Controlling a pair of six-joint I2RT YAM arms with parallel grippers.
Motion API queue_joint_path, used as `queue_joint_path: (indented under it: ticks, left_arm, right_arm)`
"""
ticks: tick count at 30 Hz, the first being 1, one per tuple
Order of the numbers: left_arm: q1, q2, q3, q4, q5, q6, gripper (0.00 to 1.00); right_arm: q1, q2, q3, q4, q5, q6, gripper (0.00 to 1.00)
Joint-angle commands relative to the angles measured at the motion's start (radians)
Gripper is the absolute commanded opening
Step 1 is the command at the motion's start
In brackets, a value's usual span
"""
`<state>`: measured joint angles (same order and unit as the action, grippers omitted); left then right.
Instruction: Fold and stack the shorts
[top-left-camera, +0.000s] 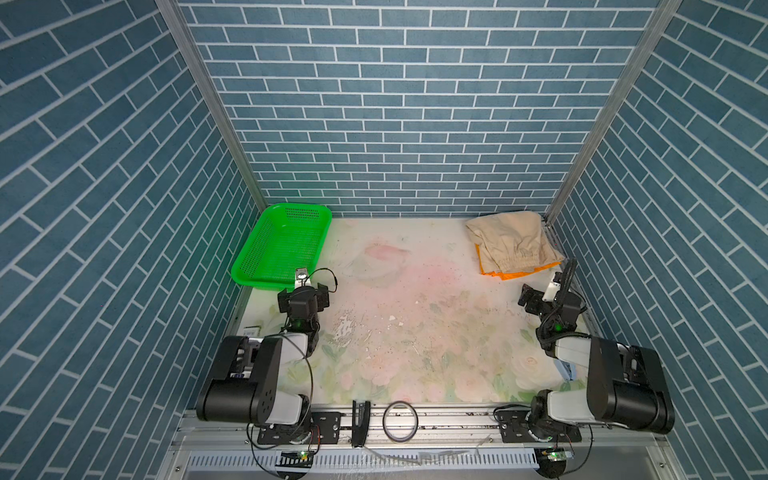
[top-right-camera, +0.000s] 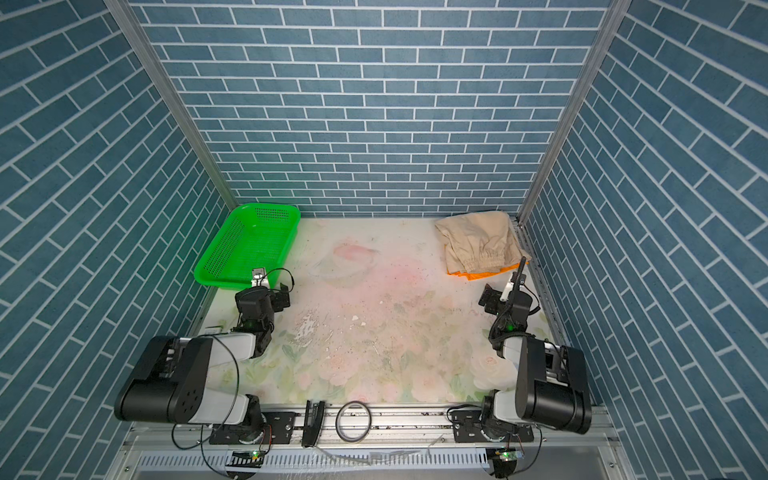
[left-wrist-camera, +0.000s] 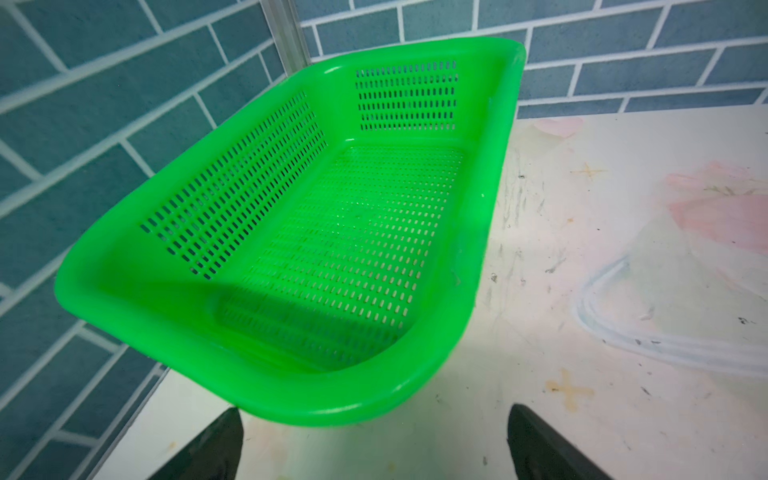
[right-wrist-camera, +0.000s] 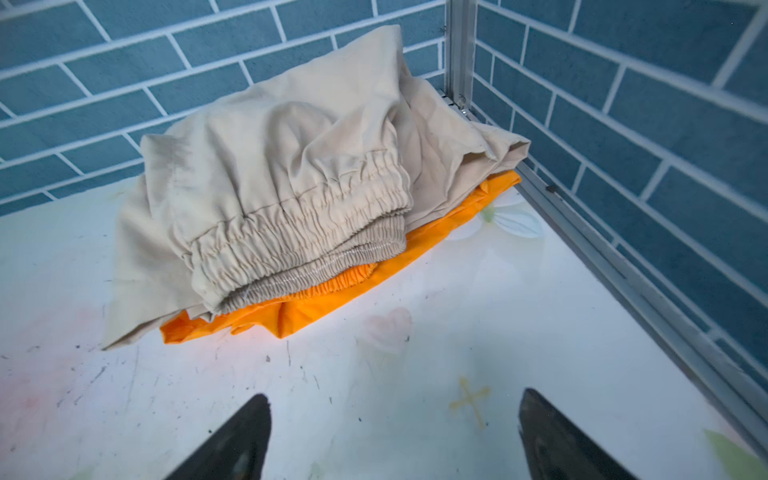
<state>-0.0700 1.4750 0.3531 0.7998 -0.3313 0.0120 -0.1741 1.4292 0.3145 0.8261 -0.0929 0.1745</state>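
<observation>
Right wrist view gives the best look: the beige shorts (right-wrist-camera: 291, 166) lie folded on top of the orange shorts (right-wrist-camera: 332, 299), both tucked into the far right corner of the table (top-left-camera: 415, 332), waistbands facing the arm. Orange peeks out along the near edge and left side of the pile. The right gripper (right-wrist-camera: 395, 415) hangs just short of the pile, jaws spread wide, nothing between them. Over on the far left side, the left gripper (left-wrist-camera: 374, 432) sits at the near rim of the green basket (left-wrist-camera: 291, 399), jaws spread too, holding nothing; the basket is empty. My read: fold and stack look done. The beige fold is loose and slumps toward the wall, so at most a tidy-up remains.
</observation>
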Motion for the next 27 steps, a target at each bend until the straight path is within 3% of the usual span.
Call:
queue_joint_path:
  ticks: [1, 2, 4, 5, 7, 27]
  left_arm:
    - [0.005, 0.044, 0.017, 0.084, 0.080, 0.026, 1.00]
    - [0.007, 0.053, 0.019, 0.097, 0.099, 0.033, 1.00]
    - [0.007, 0.047, 0.027, 0.069, 0.119, 0.039, 1.00]
    - [0.007, 0.053, 0.023, 0.088, 0.117, 0.042, 1.00]
    - [0.007, 0.049, 0.026, 0.076, 0.118, 0.040, 1.00]
    - [0.007, 0.051, 0.026, 0.078, 0.118, 0.040, 1.00]
  right_arm:
    - [0.037, 0.083, -0.014, 0.192, -0.060, -0.078, 0.99]
    - [0.057, 0.130, -0.015, 0.258, -0.063, -0.090, 0.98]
    - [0.086, 0.091, 0.009, 0.144, -0.030, -0.128, 0.99]
    - [0.103, 0.118, 0.008, 0.189, -0.019, -0.137, 0.99]
    - [0.108, 0.103, 0.035, 0.107, -0.075, -0.173, 0.99]
    - [0.108, 0.109, 0.061, 0.068, -0.042, -0.156, 0.99]
